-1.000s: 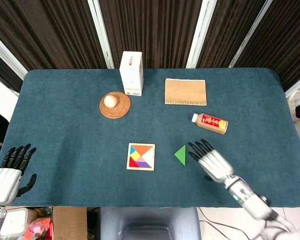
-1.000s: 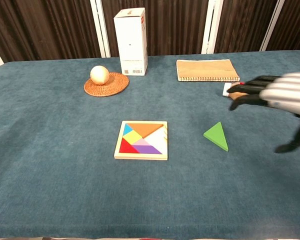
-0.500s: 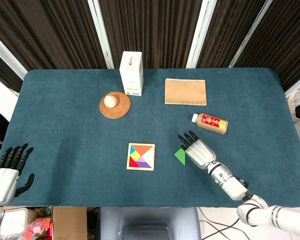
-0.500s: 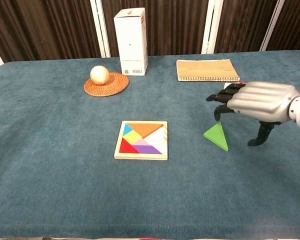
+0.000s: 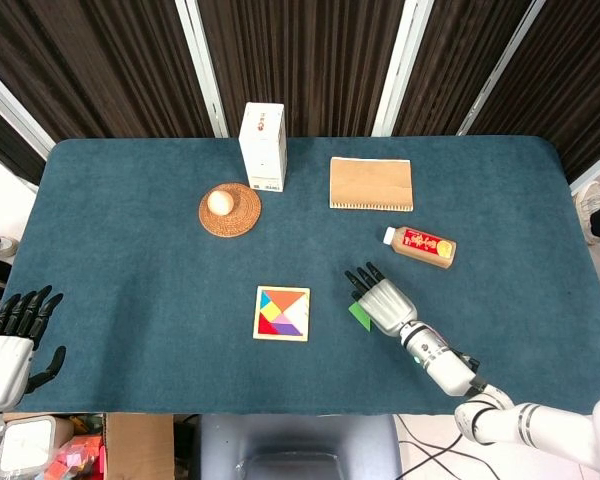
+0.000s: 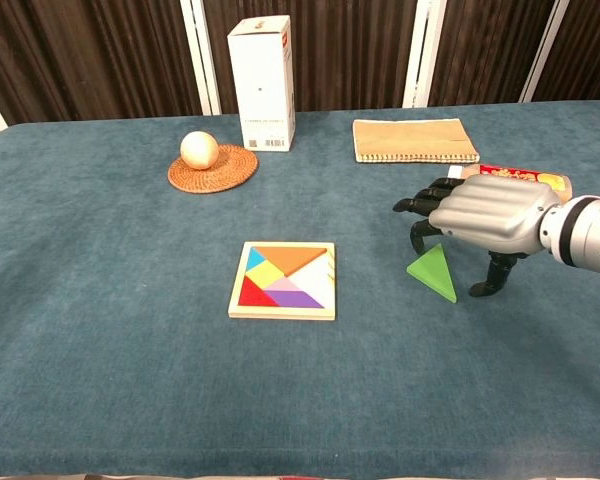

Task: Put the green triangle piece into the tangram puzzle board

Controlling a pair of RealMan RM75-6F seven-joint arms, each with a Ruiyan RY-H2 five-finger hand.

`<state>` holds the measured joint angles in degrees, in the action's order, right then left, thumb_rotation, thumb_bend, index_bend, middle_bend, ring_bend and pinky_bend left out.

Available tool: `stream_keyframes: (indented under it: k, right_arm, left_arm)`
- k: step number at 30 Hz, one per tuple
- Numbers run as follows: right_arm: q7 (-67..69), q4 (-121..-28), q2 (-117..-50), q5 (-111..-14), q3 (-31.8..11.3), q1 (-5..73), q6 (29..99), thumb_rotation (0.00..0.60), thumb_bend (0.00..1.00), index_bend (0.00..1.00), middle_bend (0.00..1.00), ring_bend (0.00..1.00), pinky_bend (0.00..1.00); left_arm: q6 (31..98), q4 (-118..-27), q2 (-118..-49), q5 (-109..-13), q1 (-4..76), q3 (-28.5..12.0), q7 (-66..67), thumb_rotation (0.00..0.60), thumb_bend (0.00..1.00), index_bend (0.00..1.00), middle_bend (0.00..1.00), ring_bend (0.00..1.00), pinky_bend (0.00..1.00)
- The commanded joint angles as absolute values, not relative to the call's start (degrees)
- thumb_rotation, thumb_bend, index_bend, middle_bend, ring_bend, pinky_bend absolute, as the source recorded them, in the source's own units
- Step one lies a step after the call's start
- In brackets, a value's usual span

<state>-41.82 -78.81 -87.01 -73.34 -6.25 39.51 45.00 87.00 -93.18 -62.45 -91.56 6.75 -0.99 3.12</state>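
While the left hand (image 5: 8, 350) sits at the near left edge of the teal surface (image 5: 130, 270), palm down, fingers (image 5: 28, 308) spread and holding nothing, the right hand (image 6: 480, 215) is arched over the green triangle piece (image 6: 433, 273). Right-hand fingers (image 6: 420, 208) are curled downward and apart; the dark tips hang around the far corner of the triangle, and the thumb stands on the surface just beside the triangle's right edge. Cannot tell from either view whether any fingertip touches the piece. Nothing is pinched; the triangle lies flat on the surface.

From the head view, the hand covers most of the triangle; only a green sliver (image 5: 359, 315) shows at its left side.

Tangram puzzle board (image 6: 282, 281) lies flat to the left of the triangle, apart from it, with coloured pieces seated and a white gap at its right side.

Farther back: a bottle with a red label (image 5: 420, 246) lies on its side just beyond the right hand. A woven coaster (image 5: 230, 210) carries a pale ball (image 5: 220, 202). A tan notebook (image 5: 371, 184) lies flat at the far right of centre. A white carton (image 5: 263, 146) stands upright at the far edge, just behind the coaster.
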Motion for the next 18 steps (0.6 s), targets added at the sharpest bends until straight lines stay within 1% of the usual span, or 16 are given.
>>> stream_keyframes:
  k: [1, 5, 8, 11, 18]
  right_arm:
    - [-41.88, -78.69, -87.24, -72.81, -6.12, 39.87, 45.15, 0.600, 0.33, 0.43, 0.00, 0.00, 0.00]
    - [-42.40, -78.38, -87.69, -71.75, -5.82, 40.56, 45.25, 0.600, 0.34, 0.43, 0.00, 0.00, 0.00]
    - [-42.80, -78.09, -88.11, -71.00, -5.46, 41.09, 45.32, 0.600, 0.40, 0.45, 0.00, 0.00, 0.00]
    - [-43.08, -77.92, -88.41, -70.41, -5.22, 41.45, 45.50, 0.600, 0.43, 0.46, 0.00, 0.00, 0.00]
    - [-43.88, -78.08, -88.67, -68.96, -4.52, 42.19, 46.09, 0.600, 0.44, 0.46, 0.00, 0.00, 0.00]
  left_arm:
    - [87.01, -93.14, -62.44, -91.51, 6.73, -1.00, 3.03, 0.600, 0.46, 0.00, 0.00, 0.00, 0.05]
    - [87.19, -93.14, -62.37, -91.65, 6.64, -0.97, 2.85, 0.600, 0.46, 0.00, 0.00, 0.00, 0.05]
    - [87.33, -93.10, -62.34, -91.76, 6.58, -0.95, 2.69, 0.600, 0.46, 0.00, 0.00, 0.00, 0.05]
    - [87.44, -93.14, -62.29, -91.85, 6.54, -0.94, 2.68, 0.600, 0.46, 0.00, 0.00, 0.00, 0.05]
    - [87.65, -93.09, -62.15, -91.92, 6.46, -1.00, 2.30, 0.600, 0.46, 0.00, 0.00, 0.00, 0.05]
